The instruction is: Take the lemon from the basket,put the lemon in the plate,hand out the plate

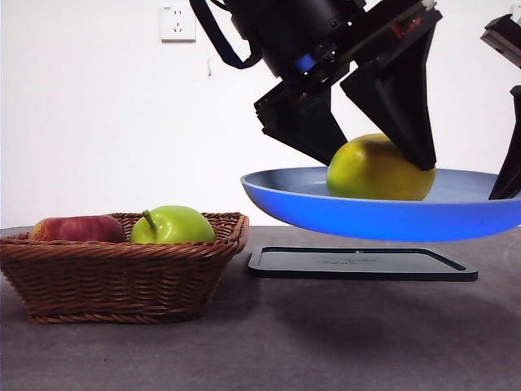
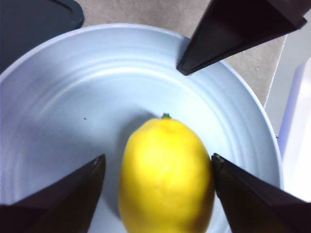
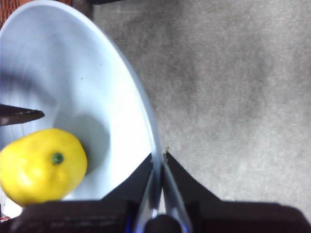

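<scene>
Lemon (image 1: 379, 169) is on the plate (image 1: 301, 204), sitting about at the centre. Left hand (image 2: 158, 172) straddles it from above, jaws spread wide: one clearly off the fruit, the other at or just off its skin. Reads as a release, not a grip.

Right hand (image 3: 159, 167) is pinched shut on the plate's right rim, one jaw over, one under. That's why the plate hangs in the air, well clear of the counter (image 1: 269, 342) and the black tray (image 1: 362, 264) below it. Single-edge grip, so expect the plate to sag left; lemon could roll.

Basket (image 1: 114, 273) sits left on the counter, holding a green apple (image 1: 172, 225) and a red apple (image 1: 79, 229).

Judgement: placement done, hand-out next. Left hand needs to lift clear first.
</scene>
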Motion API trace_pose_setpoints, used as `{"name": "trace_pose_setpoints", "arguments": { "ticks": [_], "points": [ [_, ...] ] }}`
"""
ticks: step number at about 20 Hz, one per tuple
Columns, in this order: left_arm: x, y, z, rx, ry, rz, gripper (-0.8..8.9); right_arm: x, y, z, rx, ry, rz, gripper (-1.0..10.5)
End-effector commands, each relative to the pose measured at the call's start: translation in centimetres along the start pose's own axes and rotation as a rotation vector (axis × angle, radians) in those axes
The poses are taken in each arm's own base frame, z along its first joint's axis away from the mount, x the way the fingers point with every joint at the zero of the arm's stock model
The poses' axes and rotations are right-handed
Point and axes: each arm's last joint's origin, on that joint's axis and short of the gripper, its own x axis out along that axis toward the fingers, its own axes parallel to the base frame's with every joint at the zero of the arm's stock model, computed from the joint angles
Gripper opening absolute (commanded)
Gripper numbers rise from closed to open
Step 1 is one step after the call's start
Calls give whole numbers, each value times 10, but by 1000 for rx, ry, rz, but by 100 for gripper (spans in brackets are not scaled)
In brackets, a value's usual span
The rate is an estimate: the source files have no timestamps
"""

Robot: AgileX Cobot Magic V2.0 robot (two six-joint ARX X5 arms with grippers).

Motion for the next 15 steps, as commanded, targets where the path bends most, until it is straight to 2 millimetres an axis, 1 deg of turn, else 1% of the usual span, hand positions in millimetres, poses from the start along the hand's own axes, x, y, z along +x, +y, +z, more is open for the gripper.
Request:
{"name": "trace_pose_setpoints", "arguments": {
  "ticks": [1,2,4,7,9,12,15],
  "points": [
    [4,-4,3,10,0,-8,389,-1,2,3,15,-11,15,3],
    [4,-4,3,3,-3,-8,389,-1,2,3,26,-11,15,3],
    [-4,-1,5,-14,-16,-6,389,-1,2,3,57,-13,14,3],
    [-29,7,5,-20,-35,-7,389,-1,1,8,97,-24,8,3],
    [-50,16,3,-46,-34,17,389,-2,0,17,109,-33,0,3],
    [-86,27,-2,-81,-59,56,389,-1,-3,45,134,-52,-43,3],
    [-125,31,-7,-103,-119,93,389,7,-9,85,148,-72,-90,3]
  ]
}}
